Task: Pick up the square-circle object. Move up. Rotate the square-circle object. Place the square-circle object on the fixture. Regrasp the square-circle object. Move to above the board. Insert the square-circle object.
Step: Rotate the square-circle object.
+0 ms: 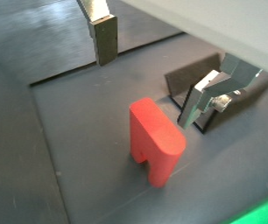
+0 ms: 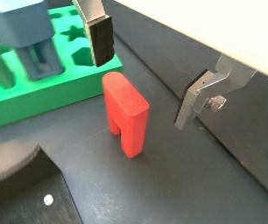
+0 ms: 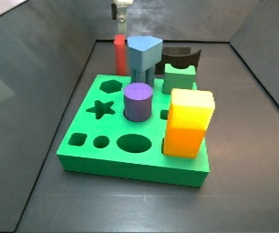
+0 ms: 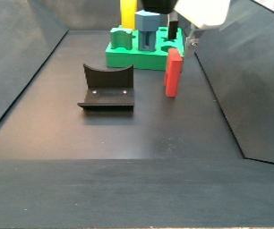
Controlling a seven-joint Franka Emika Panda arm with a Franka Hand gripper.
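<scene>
The red block (image 4: 173, 72) stands upright on the dark floor at the upper centre of a side view, just in front of the board's (image 4: 130, 61) right end and near the right wall. In both wrist views it stands free (image 2: 124, 112), with bare floor around it. The gripper (image 4: 192, 40) hangs above it at the upper right, not touching it; its jaws are apart, one finger (image 1: 105, 38) and the other (image 1: 207, 103) showing. The fixture (image 4: 107, 88) sits centre-left, well apart, with open floor in the foreground.
</scene>
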